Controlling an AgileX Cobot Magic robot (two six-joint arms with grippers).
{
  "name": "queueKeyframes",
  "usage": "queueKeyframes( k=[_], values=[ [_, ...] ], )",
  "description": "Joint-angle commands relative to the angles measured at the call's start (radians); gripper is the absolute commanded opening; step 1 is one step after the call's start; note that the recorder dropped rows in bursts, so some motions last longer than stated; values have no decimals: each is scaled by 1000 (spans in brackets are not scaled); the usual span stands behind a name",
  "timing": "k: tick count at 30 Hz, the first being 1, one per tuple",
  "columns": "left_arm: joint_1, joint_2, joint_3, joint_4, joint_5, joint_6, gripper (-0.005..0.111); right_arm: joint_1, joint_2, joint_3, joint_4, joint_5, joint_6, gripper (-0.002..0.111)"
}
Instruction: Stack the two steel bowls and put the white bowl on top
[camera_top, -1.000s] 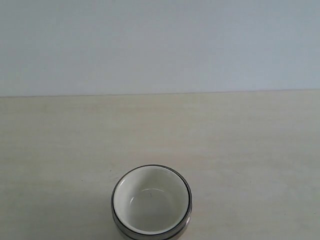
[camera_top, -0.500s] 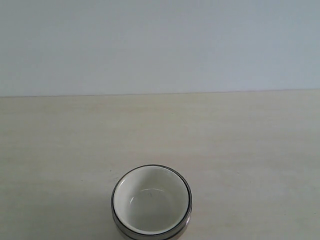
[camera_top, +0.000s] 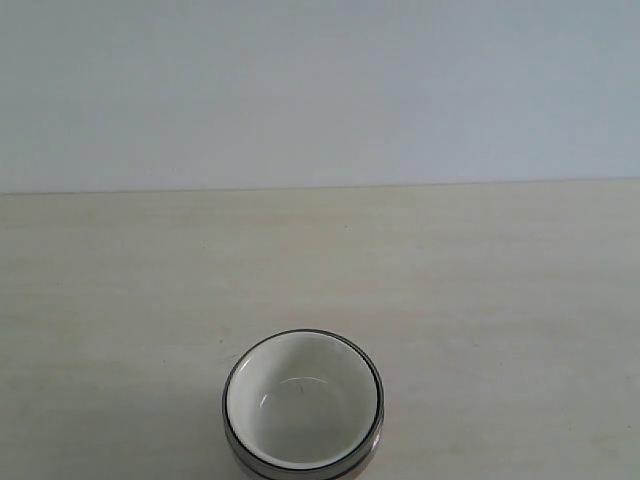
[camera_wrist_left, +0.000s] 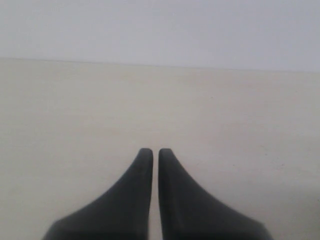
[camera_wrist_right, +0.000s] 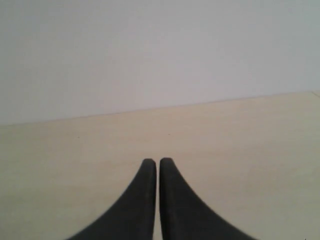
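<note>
In the exterior view the white bowl (camera_top: 302, 402) sits nested inside a shiny steel bowl (camera_top: 371, 432), of which only the dark rim and a strip of outer wall show at the bottom edge. Whether a second steel bowl lies under it I cannot tell. Neither arm appears in the exterior view. In the left wrist view my left gripper (camera_wrist_left: 155, 151) is shut, its dark fingers nearly touching with nothing between them, over bare tabletop. The right wrist view shows my right gripper (camera_wrist_right: 157, 161) shut too, empty, over bare table.
The pale wooden table (camera_top: 480, 290) runs back to a plain light wall (camera_top: 320, 90). The stack stands close to the table's near edge, partly cut off by the frame.
</note>
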Motion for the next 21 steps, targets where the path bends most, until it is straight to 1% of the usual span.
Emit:
queueKeyframes(
  k=[1,16,18,21],
  values=[
    [-5,-3,3,0,-7,-5,4,1,-4,0,-5,5,-1,0],
    [-5,-3,3,0,-7,-5,4,1,-4,0,-5,6,7,0],
    [-5,-3,3,0,-7,-5,4,1,-4,0,-9,34,-52,0],
    [-5,-3,3,0,-7,-5,4,1,-4,0,-9,146,-157,0]
  ],
)
